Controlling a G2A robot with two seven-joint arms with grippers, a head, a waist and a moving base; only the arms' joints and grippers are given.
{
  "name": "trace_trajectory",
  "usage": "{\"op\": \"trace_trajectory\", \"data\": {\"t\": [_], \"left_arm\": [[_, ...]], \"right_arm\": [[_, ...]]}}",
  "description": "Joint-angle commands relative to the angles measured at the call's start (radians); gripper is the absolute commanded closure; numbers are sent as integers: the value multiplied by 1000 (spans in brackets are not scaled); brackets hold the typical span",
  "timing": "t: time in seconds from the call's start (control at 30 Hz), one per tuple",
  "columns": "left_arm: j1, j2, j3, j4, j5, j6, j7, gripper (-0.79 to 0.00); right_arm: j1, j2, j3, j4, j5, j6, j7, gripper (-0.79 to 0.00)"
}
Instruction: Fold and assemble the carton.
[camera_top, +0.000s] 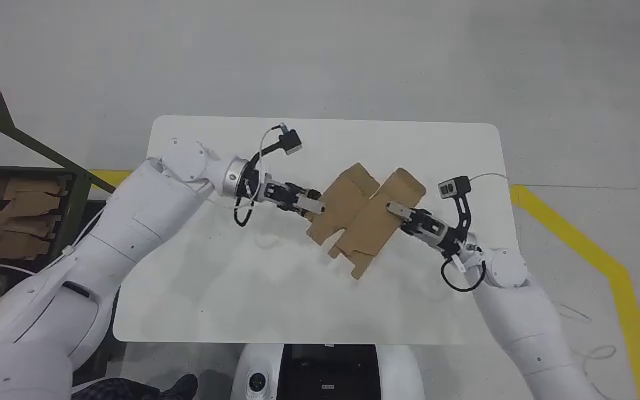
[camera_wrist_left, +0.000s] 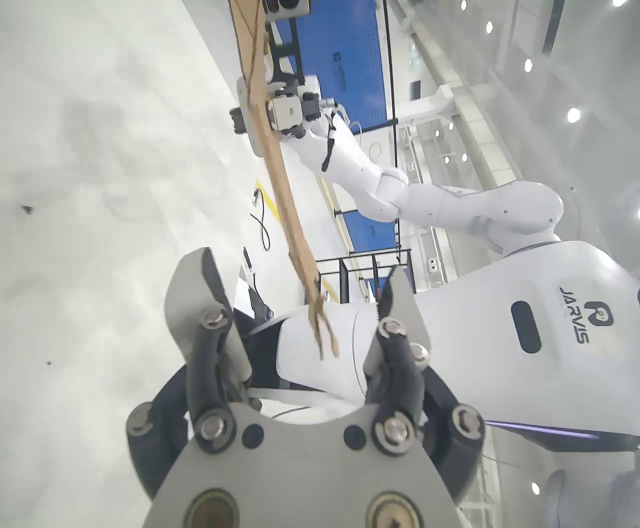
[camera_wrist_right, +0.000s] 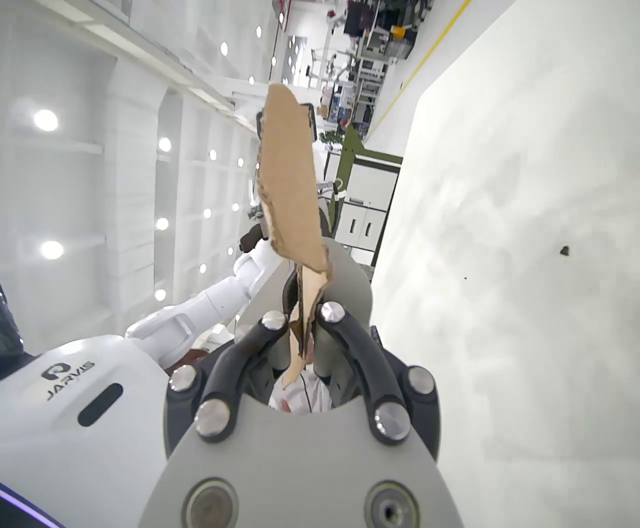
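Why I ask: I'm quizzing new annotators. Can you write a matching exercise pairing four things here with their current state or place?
Column one:
1. left hand
2. right hand
3. carton
4. spare cardboard stack

Column two:
A. shut on the carton
B. lifted over the white table
C. off the table, to its side
D. open around the carton's edge

Pairs: 1-D, 2-A, 3-B, 4-C.
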Motion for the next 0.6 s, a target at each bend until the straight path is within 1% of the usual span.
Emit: {"op": "trace_trajectory", "data": {"t": [0.0,0.07,0.23,0.3,0.4,0.57], "left_arm": [[19,7,-22,16,-25,-34,35,-785],[36,13,-41,29,-29,-63,64,-785],[70,19,-78,63,-28,-113,115,-785],[77,17,-88,71,-15,-112,146,-785],[91,11,-88,52,8,-97,183,-785],[108,-4,-74,4,69,-74,242,-785]], "right_arm": [[-18,3,25,-14,-29,16,-70,0],[-47,5,44,-48,-59,42,-161,0],[-137,7,73,-174,-151,100,-338,0],[-175,6,73,-227,-182,127,-398,0],[-225,2,59,-300,-224,166,-476,0],[-264,-8,24,-365,-238,211,-579,0]]}}
